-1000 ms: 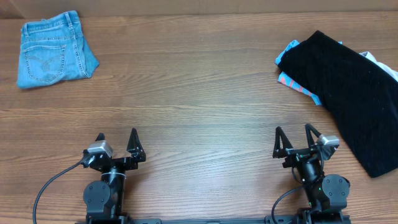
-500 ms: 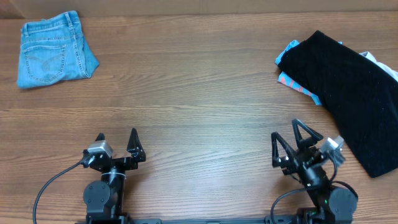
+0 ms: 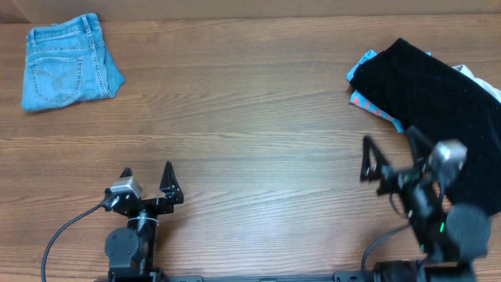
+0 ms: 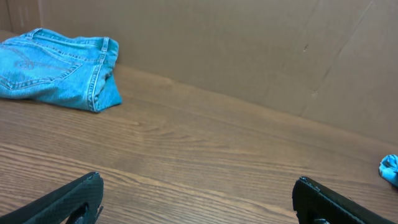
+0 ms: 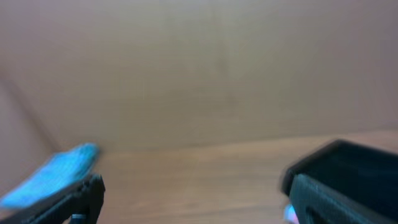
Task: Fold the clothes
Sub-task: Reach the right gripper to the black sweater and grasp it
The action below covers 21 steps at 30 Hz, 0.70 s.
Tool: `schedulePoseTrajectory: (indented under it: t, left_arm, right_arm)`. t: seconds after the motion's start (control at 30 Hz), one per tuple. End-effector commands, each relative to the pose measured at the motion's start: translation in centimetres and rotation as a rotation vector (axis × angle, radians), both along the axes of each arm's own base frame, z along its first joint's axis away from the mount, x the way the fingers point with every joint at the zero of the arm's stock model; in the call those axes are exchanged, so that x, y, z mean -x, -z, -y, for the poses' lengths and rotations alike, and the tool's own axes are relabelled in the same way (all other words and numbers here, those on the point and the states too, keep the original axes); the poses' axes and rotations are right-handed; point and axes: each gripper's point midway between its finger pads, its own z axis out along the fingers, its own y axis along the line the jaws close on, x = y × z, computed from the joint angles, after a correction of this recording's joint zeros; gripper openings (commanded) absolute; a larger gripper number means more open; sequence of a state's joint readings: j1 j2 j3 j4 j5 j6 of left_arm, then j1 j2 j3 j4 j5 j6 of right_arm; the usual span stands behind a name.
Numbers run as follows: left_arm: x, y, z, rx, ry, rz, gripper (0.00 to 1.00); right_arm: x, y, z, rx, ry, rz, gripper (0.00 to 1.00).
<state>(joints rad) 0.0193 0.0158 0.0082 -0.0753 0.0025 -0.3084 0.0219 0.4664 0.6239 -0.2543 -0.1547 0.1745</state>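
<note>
A black garment (image 3: 442,102) lies spread at the right, on top of a blue patterned cloth (image 3: 368,102) and a white one (image 3: 477,81). Folded blue jeans (image 3: 66,66) lie at the far left; they also show in the left wrist view (image 4: 59,68). My left gripper (image 3: 146,178) is open and empty near the front edge; its fingers frame bare wood in its wrist view (image 4: 196,199). My right gripper (image 3: 395,153) is open and empty, raised next to the black garment's left edge. Its wrist view (image 5: 193,199) is blurred, with the black garment (image 5: 348,165) at right and the jeans (image 5: 53,174) at left.
The wooden table (image 3: 250,133) stretches between the two piles. A cardboard wall (image 4: 249,50) stands behind the table. A black cable (image 3: 59,235) loops from the left arm's base.
My right gripper has lifted and moved right and away from the front edge, toward the black garment. The left arm has not moved.
</note>
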Motion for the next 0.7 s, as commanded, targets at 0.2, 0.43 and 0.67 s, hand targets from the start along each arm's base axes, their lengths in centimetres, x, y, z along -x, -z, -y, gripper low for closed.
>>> schedulePoseTrajectory:
  t: [0.2, 0.43, 0.67]
  left_arm:
    - [0.0, 0.1, -0.1, 0.005, -0.007, 0.002, 1.0]
    - [0.0, 0.1, -0.1, 0.005, -0.007, 0.002, 1.0]
    - [0.0, 0.1, -0.1, 0.005, -0.007, 0.002, 1.0]
  right_arm:
    - [-13.4, 1.8, 9.3, 0.083, 0.25, -0.57, 1.0]
    - [-19.1, 7.1, 10.1, -0.068, 0.106, -0.837, 1.0]
    - [-18.1, 11.0, 18.7, 0.094, 0.492, -0.956, 1.0]
